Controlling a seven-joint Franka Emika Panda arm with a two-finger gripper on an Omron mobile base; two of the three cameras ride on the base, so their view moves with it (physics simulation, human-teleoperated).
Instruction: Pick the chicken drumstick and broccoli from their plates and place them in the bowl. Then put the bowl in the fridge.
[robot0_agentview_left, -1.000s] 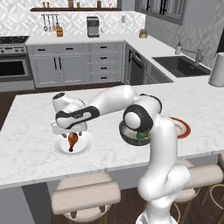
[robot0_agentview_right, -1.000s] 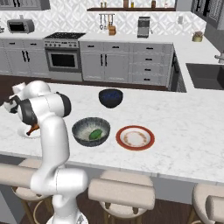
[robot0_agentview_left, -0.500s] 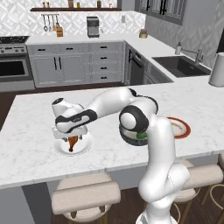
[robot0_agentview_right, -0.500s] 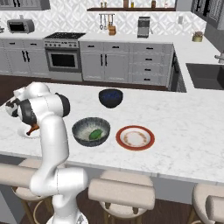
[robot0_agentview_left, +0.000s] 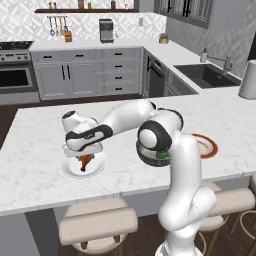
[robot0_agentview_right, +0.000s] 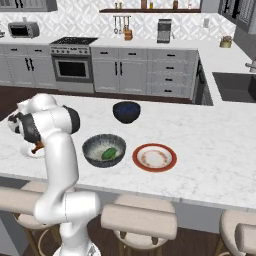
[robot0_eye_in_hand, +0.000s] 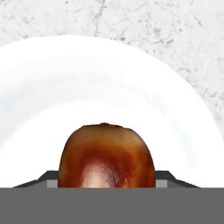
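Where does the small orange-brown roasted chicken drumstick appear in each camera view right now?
Left base view: chicken drumstick, left of centre, under the gripper.
Right base view: far left, beside the arm.
Hand view: bottom centre.
Shared landmark: the plain white plate beneath it.

A glossy dark navy bowl (robot0_agentview_right: 126, 111) sits on the marble counter (robot0_agentview_right: 210, 145).
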